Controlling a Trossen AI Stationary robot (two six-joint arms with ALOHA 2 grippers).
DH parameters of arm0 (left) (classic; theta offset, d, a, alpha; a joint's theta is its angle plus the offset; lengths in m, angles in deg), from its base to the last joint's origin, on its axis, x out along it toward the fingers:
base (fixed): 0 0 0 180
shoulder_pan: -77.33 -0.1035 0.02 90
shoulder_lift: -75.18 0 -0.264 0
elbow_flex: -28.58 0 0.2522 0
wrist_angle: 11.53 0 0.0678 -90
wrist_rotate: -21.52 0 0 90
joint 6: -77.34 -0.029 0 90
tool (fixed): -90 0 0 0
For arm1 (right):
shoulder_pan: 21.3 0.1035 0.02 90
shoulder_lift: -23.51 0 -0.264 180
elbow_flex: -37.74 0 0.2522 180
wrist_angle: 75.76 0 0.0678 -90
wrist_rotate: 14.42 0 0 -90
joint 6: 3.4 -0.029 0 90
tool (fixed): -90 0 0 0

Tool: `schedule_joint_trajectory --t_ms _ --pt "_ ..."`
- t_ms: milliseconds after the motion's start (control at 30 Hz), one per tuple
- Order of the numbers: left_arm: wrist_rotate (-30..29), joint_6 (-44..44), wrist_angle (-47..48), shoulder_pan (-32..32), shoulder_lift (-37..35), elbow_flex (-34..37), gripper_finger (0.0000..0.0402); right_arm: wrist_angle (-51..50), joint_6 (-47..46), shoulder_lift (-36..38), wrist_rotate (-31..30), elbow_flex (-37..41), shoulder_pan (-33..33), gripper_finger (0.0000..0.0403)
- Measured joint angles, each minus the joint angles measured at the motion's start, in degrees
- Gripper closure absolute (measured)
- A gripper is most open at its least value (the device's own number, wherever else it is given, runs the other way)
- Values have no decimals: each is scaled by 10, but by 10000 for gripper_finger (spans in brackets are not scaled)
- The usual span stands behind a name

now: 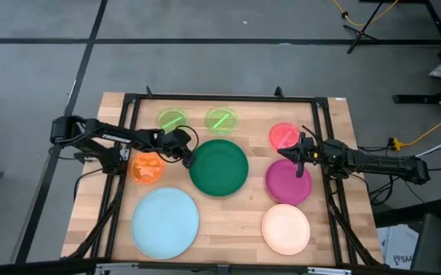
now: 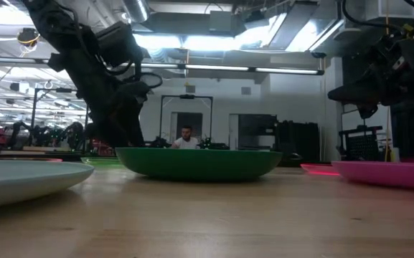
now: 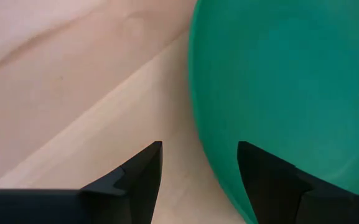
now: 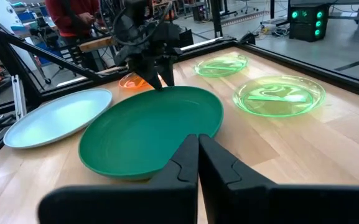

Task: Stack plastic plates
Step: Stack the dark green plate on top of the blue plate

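Observation:
The dark green plate (image 1: 218, 166) lies flat at the table's middle. My left gripper (image 1: 189, 157) is open and points down at the plate's left rim (image 3: 198, 124); one finger (image 3: 263, 177) stands over the plate's inside and the other (image 3: 143, 174) over the wood outside. The right wrist view shows this gripper (image 4: 160, 78) at the plate's far rim. My right gripper (image 1: 285, 153) is shut and hovers between the translucent pink plate (image 1: 284, 136) and the magenta plate (image 1: 288, 182), holding nothing (image 4: 198, 140). My left gripper comes from above with its fingers on either side of the green plate's left rim (image 3: 195, 149), one inside and one outside. I cannot tell whether either finger touches the rim. The plate rests flat on the table.
The light blue plate (image 1: 165, 221) lies near the front left and the cream plate (image 1: 286, 228) at the front right. The orange plate (image 1: 147, 166) sits under the left arm. Two neon green plates (image 1: 173, 120) (image 1: 222, 119) lie at the far edge. A black frame (image 1: 228, 98) borders the table.

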Motion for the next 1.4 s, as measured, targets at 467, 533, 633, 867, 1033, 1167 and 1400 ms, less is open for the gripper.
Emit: schedule_joint_trajectory --t_ms 467,533,633,867,1033,1167,1400 --pt "27 -31 -57 9 33 0 257 28 18 0 -46 0 0 402" --pt "21 -44 -57 10 33 0 273 31 18 0 -47 0 0 402" --pt "13 -64 -61 9 33 0 297 36 27 0 -64 0 0 402" --pt "2 -86 -64 10 33 0 333 46 15 0 -80 0 0 402" --pt "-2 -104 -64 12 33 0 356 33 -40 0 -73 0 0 402" --pt "2 -106 -63 5 33 0 361 15 -45 0 -78 0 0 402" --pt "-11 -130 -69 5 33 0 395 13 -48 0 -102 0 0 402"
